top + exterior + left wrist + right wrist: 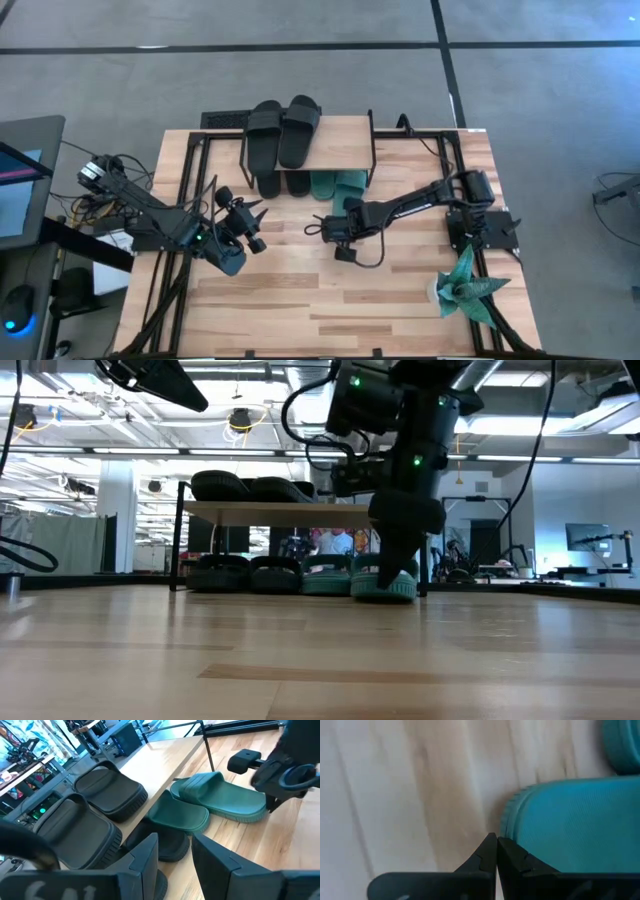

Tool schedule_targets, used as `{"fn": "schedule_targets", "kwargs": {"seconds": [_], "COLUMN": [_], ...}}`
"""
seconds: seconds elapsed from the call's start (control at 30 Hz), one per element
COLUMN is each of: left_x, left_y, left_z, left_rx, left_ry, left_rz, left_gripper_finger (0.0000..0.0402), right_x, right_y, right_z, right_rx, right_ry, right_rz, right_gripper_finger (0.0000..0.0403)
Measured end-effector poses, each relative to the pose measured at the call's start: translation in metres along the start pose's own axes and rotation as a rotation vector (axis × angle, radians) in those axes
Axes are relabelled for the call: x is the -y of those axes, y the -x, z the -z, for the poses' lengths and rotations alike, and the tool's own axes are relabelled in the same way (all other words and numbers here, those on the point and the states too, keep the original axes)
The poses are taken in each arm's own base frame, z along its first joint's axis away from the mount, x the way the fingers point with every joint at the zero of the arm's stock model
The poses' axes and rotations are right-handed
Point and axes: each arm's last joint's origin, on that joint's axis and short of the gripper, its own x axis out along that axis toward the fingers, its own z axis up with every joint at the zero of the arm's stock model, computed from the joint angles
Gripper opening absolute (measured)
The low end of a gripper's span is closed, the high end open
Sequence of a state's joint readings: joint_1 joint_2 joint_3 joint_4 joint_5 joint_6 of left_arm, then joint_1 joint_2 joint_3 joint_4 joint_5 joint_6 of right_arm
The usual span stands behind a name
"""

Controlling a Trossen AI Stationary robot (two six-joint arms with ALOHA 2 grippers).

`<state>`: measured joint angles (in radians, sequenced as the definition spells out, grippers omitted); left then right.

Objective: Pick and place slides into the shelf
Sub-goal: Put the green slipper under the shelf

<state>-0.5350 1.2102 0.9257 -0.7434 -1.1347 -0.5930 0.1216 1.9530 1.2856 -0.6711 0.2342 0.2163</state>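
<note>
The shelf [340, 150] stands at the table's far edge with two black slides [283, 130] on its plank. Under it rest black slides [165, 842] and a teal slide [177, 812]. A second teal slide [225, 795] lies on the table with its toe under the shelf's right end and its heel sticking out toward the near side. My right gripper [496, 842] is shut at that heel. My left gripper [175, 860] hovers open to the shelf's near left [252, 222], with nothing between its fingers. My right gripper sets its shut fingertips [506, 854] against the rim of the teal slide's heel end [512, 817]. It comes steeply from above, slanting from the right side. The slide lies flat on the table, sole down [385, 588].
A spiky teal paper plant [462, 285] stands near the table's right edge. Black frame rails [190, 165] run along the table's sides. Bare wood [320, 300] fills the near half of the table.
</note>
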Motion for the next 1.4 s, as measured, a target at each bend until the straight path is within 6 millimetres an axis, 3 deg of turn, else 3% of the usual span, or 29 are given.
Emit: {"fn": "schedule_targets", "kwargs": {"seconds": [0.87, 1.4], "left_x": [0.0, 0.0], "left_y": [0.0, 0.0], "left_z": [0.001, 0.001], "left_rx": [-0.004, -0.004], "left_ry": [-0.007, 0.02], "left_rz": [0.001, 0.001], "left_gripper_finger": [0.0109, 0.0109], "right_x": [0.078, 0.084], "right_y": [-0.015, -0.016], "right_z": [-0.001, -0.002], "right_rx": [-0.097, -0.093], "right_ry": [-0.095, -0.091], "right_rz": [0.115, 0.115], "right_gripper_finger": [0.0, 0.0]}}
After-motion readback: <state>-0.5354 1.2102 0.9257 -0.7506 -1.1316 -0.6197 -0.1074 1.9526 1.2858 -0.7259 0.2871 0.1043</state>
